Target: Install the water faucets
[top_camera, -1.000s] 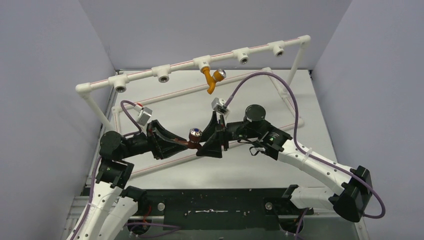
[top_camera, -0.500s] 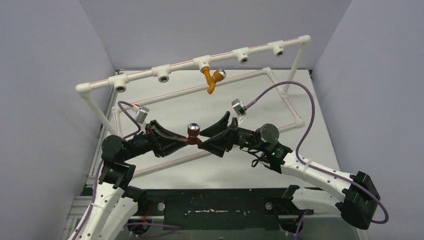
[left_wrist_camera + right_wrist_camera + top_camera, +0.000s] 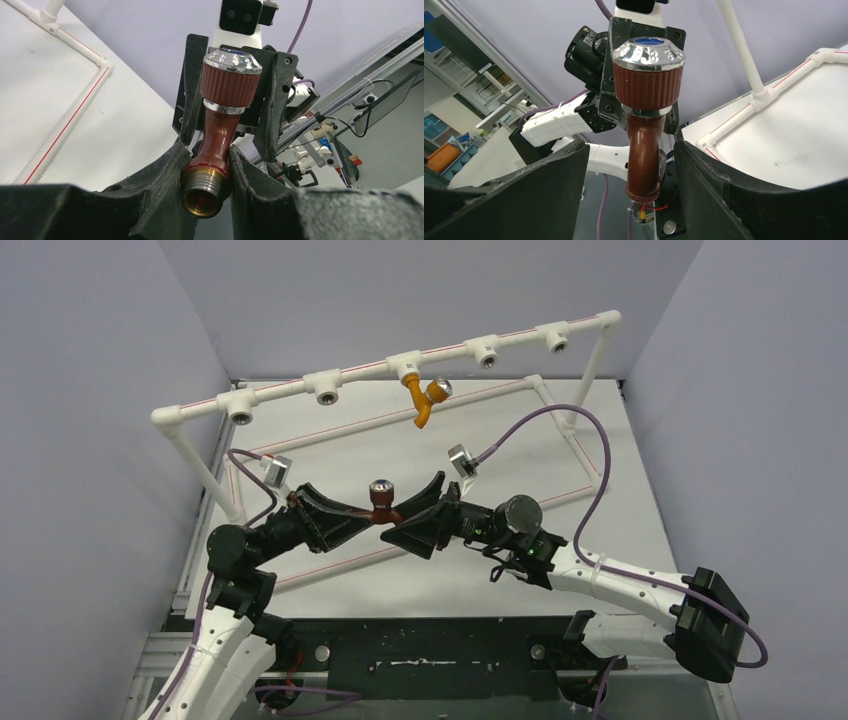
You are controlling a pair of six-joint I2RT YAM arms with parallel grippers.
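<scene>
On the left, the left gripper (image 3: 374,521) is clamped narrow on the dark red-brown faucet (image 3: 381,504), its two pads pinching the brass threaded end. The faucet stands up from that grip above the table (image 3: 480,575). Its bent spout rises to a ribbed collar and a shiny silver knob with a blue cap on top. Just to the right, the right gripper (image 3: 411,508) faces the left one with its jaws spread wide. They stand on either side of the faucet's spout and the right wrist view shows a clear gap on both sides. Farther back and a little to the right, the orange-yellow faucet (image 3: 424,400) hangs from the middle socket of the white pipe rail (image 3: 320,390), spout pointing down.
</scene>
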